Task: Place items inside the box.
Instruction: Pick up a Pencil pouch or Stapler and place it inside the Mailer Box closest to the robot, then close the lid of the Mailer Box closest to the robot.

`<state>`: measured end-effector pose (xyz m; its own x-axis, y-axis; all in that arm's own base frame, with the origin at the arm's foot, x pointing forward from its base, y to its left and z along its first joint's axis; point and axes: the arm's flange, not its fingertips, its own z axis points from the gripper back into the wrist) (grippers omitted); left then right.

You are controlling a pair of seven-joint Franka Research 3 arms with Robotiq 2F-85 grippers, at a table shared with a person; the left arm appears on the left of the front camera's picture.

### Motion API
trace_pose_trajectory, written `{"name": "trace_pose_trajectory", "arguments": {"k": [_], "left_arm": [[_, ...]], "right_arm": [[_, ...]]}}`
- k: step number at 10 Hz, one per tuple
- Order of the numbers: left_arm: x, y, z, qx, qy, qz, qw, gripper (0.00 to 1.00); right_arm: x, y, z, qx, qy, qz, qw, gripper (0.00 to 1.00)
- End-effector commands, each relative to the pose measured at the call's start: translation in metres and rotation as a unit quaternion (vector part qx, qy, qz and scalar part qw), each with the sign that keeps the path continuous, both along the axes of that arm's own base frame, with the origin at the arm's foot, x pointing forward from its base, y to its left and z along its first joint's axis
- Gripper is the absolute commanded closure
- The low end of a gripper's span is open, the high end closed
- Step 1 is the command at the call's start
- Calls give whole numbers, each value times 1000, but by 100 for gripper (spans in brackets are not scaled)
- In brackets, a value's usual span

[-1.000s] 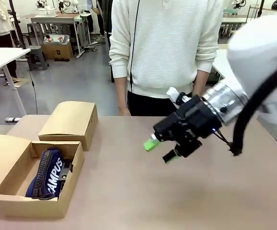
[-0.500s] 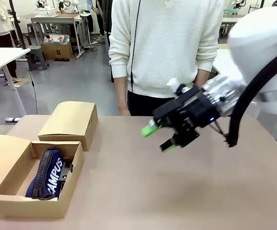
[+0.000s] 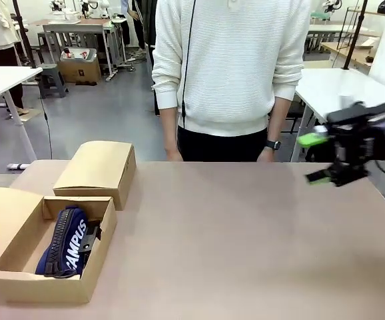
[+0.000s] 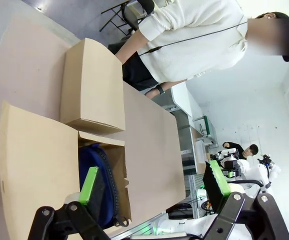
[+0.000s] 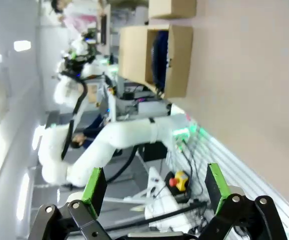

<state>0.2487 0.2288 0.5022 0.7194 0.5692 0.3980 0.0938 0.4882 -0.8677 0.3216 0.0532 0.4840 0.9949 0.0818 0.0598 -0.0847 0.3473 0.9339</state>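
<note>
The open box (image 3: 19,267) sits at the left end of the counter (image 3: 232,247), lid flipped back, with the navy pouch (image 3: 64,241) lying inside it. A smaller closed box (image 3: 99,170) stands just behind it. The right gripper (image 3: 318,159) hangs above the counter's far right edge, fingers spread and empty. The left gripper (image 4: 154,182) hovers short of the open box, fingers apart, grasping nothing. A person (image 3: 229,73) stands across the counter.

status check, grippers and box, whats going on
Right gripper open, empty, at table's right edge. Left gripper open, empty, short of box. CAMPUS pouch inside, lid open. Smaller box closed beside it.
</note>
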Motion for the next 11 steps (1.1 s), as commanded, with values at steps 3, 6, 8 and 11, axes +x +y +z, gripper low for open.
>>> {"name": "trace_pose_trajectory", "arguments": {"k": [3, 6, 8, 11], "left_arm": [[1, -1, -1, -4, -19, -2, 1000, 0], [1, -1, -1, -4, -19, -2, 1000, 0], [1, -1, -1, -4, -19, -2, 1000, 0], [1, -1, -1, -4, -19, -2, 1000, 0]], "right_arm": [[-103, -123, -81, 145, -34, -9, 989, 0], [-60, -77, -114, 18, 41, -92, 995, 0], [-63, -176, -63, 145, -16, -34, 989, 0], [-63, -176, -63, 145, -16, -34, 989, 0]]}}
